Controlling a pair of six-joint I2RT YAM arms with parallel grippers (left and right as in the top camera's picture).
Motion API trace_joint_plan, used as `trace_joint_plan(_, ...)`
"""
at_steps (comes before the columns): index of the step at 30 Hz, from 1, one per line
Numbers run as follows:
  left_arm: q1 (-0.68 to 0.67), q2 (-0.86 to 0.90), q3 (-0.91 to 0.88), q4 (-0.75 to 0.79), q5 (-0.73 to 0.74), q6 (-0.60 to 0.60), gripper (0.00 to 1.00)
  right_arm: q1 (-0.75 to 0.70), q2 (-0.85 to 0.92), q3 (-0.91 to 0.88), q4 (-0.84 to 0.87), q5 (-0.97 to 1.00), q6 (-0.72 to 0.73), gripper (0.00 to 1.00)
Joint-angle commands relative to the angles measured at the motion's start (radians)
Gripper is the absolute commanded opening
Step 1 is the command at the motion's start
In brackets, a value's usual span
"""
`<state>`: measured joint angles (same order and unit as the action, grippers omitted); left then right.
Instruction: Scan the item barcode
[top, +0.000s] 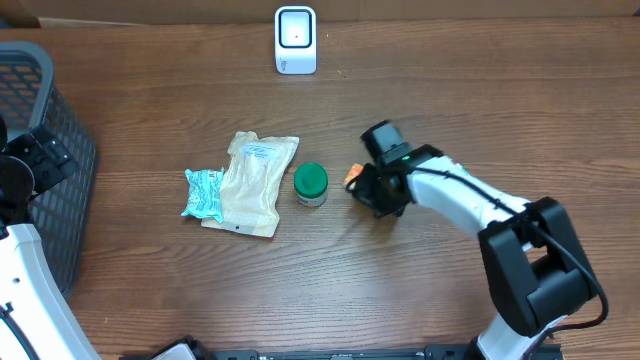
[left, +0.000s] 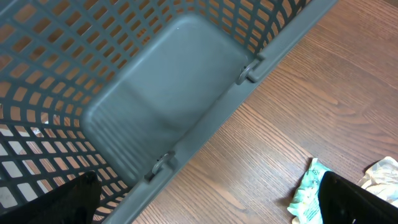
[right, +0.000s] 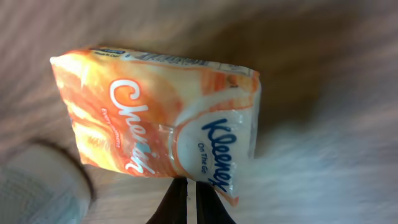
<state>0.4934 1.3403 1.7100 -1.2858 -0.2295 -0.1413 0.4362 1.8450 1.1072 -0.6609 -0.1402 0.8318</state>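
Overhead: right gripper sits low over the brown wooden table, at a small orange-and-white Kleenex tissue pack, well apart from the white barcode scanner.
Left wrist: left gripper jaws spread wide, empty, over the grey plastic mesh basket.
Right wrist: jaws pinched tight on the tissue pack's edge.

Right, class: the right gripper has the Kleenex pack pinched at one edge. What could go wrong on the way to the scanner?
1. The right gripper holds the Kleenex pack only by a thin edge of soft wrapper, so it may slip or swing.
2. The green-lidded jar stands close beside it; a sweep could topple it.
3. No barcode shows in the wrist view, so the wrong face may meet the scanner.
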Motion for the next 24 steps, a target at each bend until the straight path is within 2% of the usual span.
trace_joint_plan(1,0.003,0.002,0.009,0.003,-0.013,0.014,0.99,-0.083,0.011,0.041,0.004,0.028,-0.109,0.04)
trace_joint_plan(8,0.003,0.002,0.009,0.003,-0.013,0.014,1.00,-0.188,0.011,0.052,0.110,0.007,-0.293,0.08)
trace_joint_plan(11,0.003,0.002,0.009,0.003,-0.013,0.014,1.00,-0.197,0.011,0.072,0.115,-0.062,-0.417,0.08)
trace_joint_plan(15,0.003,0.002,0.009,0.003,-0.013,0.014,1.00,-0.197,0.010,0.140,0.101,-0.056,-0.534,0.12)
trace_joint_plan(20,0.003,0.002,0.009,0.003,-0.013,0.014,1.00,-0.181,0.010,0.216,0.148,-0.066,-0.540,0.21)
trace_joint_plan(22,0.003,0.002,0.009,0.003,-0.013,0.014,1.00,-0.163,0.017,0.214,0.200,-0.069,-0.525,0.20)
trace_joint_plan(24,0.003,0.002,0.009,0.003,-0.013,0.014,1.00,-0.141,0.034,0.208,0.248,-0.040,-0.483,0.13)
